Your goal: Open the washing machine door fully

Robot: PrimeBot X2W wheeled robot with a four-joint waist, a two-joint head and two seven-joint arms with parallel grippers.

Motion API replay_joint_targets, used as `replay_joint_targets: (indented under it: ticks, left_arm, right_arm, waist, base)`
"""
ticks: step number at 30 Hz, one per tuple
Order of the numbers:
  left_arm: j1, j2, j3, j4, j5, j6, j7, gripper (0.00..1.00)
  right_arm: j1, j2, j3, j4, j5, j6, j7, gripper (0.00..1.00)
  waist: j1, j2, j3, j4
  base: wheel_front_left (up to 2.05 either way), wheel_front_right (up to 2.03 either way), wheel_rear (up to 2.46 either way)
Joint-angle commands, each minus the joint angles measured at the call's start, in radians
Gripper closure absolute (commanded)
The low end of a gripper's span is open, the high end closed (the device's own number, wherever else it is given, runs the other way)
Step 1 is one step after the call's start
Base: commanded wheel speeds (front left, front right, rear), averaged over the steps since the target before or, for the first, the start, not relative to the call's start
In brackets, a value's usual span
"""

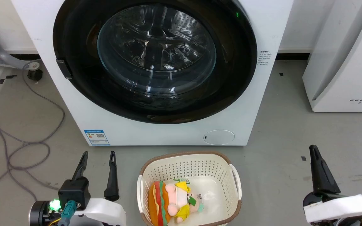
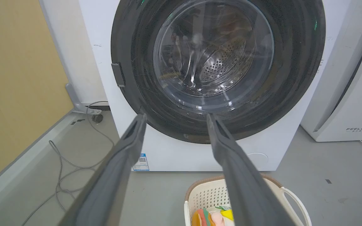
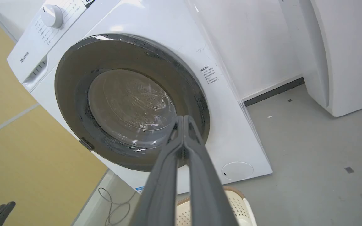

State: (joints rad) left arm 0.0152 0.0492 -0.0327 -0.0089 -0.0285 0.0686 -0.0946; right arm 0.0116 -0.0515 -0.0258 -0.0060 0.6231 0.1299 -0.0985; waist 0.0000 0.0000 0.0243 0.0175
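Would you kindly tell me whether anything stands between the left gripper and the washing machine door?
Nothing visible does. The left gripper, open, faces the washing machine door across bare floor; the laundry basket sits to its right, before the washing machine.

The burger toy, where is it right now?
In the head view the burger toy lies in the white basket on the floor, bottom centre, right in front of the washing machine.
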Motion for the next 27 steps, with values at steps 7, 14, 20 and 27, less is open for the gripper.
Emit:
replay_joint_targets:
  ticks: [7,14,20,27]
  left_arm:
    - [-0.023,0.001,-0.006,-0.012,-0.007,0.015,-0.024,0.0]
    - [-0.033,0.001,-0.012,-0.018,-0.008,0.023,-0.038,0.0]
    - [-0.047,0.001,-0.018,-0.024,-0.009,0.029,-0.051,0.0]
    - [-0.075,0.001,-0.027,-0.031,-0.01,0.033,-0.066,0.0]
  right_arm:
    - [-0.024,0.001,0.027,0.011,0.298,0.0,-0.014,1.0]
    - [-0.051,0.001,-0.003,0.046,0.534,0.0,0.054,1.0]
    - [-0.109,0.001,-0.06,0.095,0.66,0.001,0.108,1.0]
    - [-0.211,-0.002,-0.124,0.156,0.726,0.001,0.159,1.0]
  waist:
    - [0.0,0.0,0.008,0.006]
    - [0.0,0.0,0.024,0.013]
    - [0.0,0.0,0.049,0.021]
    - [0.0,0.0,0.087,0.038]
  base:
    - [0.0,0.0,0.0]
    - [0.0,0.0,0.0]
    - [0.0,0.0,0.0]
    - [0.0,0.0,0.0]
